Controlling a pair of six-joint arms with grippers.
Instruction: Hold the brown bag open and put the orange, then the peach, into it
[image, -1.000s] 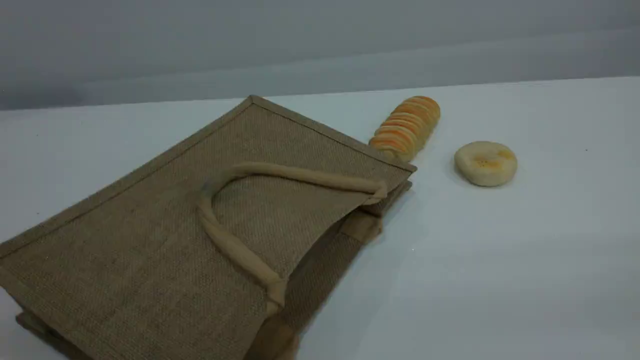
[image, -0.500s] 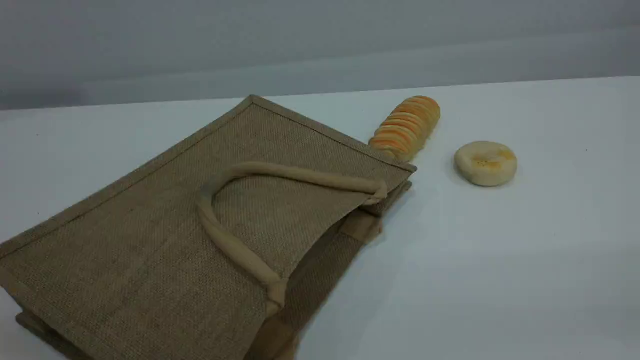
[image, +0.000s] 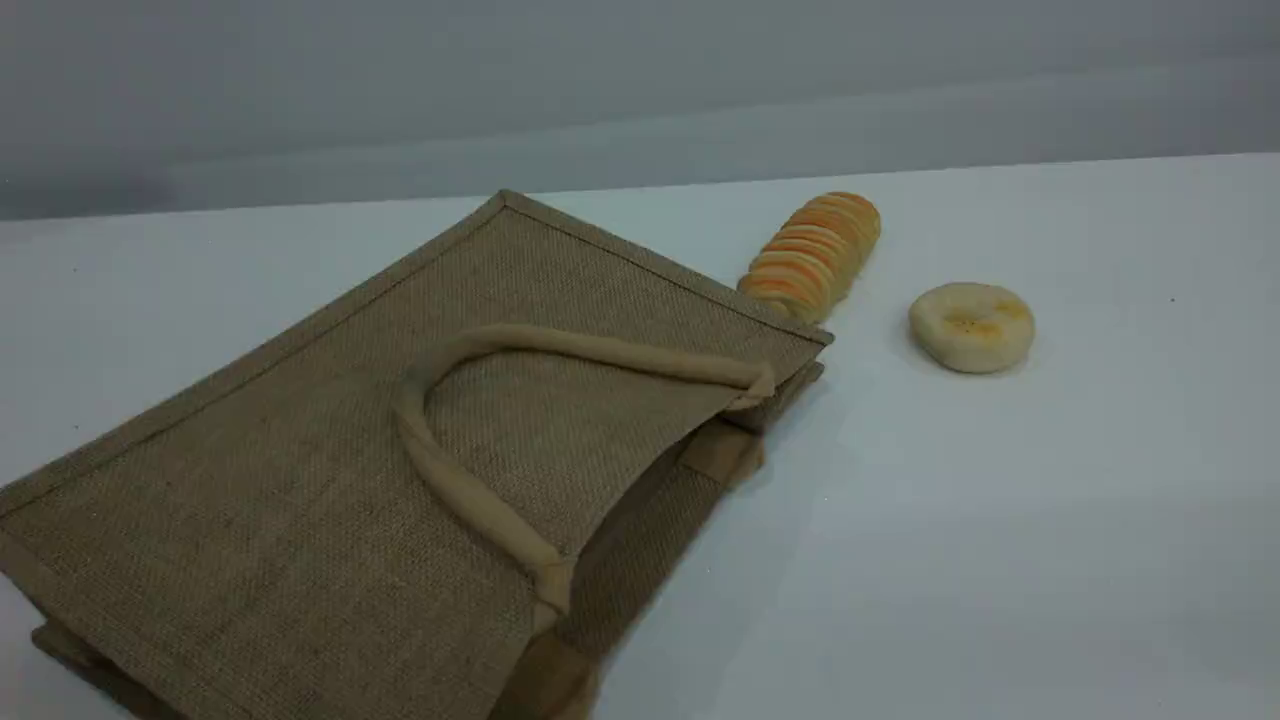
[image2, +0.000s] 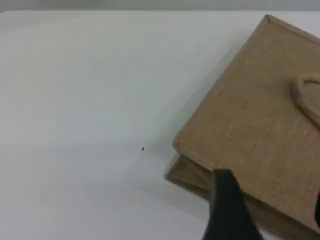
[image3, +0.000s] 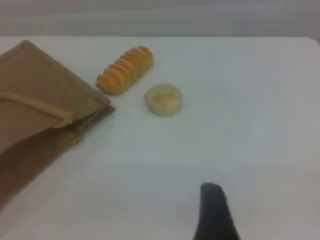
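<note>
1. We see the brown bag (image: 400, 470) lying flat on the white surface (image: 1000, 550), its mouth turned toward the right side of the scene view and only slightly parted.
2. One beige loop handle (image: 470, 500) rests on top of the bag's upper panel.
3. Our left tool (image2: 272, 210) hangs above the bag's closed bottom corner; in the left wrist view one dark fingertip (image2: 227, 210) shows in front of that corner, and a sliver of the other shows at the right edge.
4. The left tool stands parted with nothing between its fingers, and we cannot tell whether the fingertip touches the bag.
5. Our right tool shows only one dark fingertip (image3: 215, 212) at the bottom of the right wrist view, over bare surface.
6. From that single fingertip we cannot tell whether the right tool is parted or clenched; nothing is seen in it.
7. Ahead and to the left of the right tool lies the bag's mouth corner (image3: 95, 112).
8. Farther ahead of the right tool lies a striped yellow-orange bread roll (image3: 125, 70), just beside the bag's far corner.
9. A flat pale bun (image3: 163, 99) sits near the roll, on its right, apart from it and from the bag.
10. We see neither the orange nor the peach in any view, so we cannot tell where they are.
</note>
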